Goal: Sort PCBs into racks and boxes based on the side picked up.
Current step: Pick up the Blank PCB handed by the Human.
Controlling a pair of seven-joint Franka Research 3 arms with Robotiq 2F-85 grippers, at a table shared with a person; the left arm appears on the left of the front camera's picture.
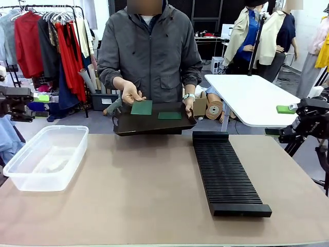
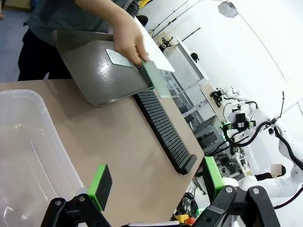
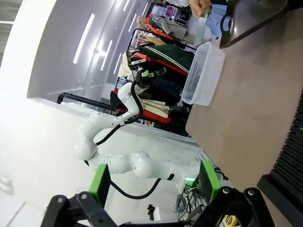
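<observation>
PCBs [image 1: 141, 107] are not sorted yet: both are with the person, and both grippers wait empty.

The table [image 1: 128, 200] carries a clear tub [image 1: 31, 182] on the robot's left and a black rack [image 1: 226, 175] on its right. I see no board in the tub or in the slots of the rack, so I judge that the sorting is at its very start and all of it is left to do. At the far edge the person holds a black tray [image 1: 149, 126]. One board [image 1: 169, 116] lies flat on it, and the other is pinched in the person's hand [image 1: 131, 93] just above the tray. The left gripper [image 2: 156, 182] and the right gripper [image 3: 152, 181] hang at the two sides of the table, fingers spread wide with nothing between them, well apart from both boards.
</observation>
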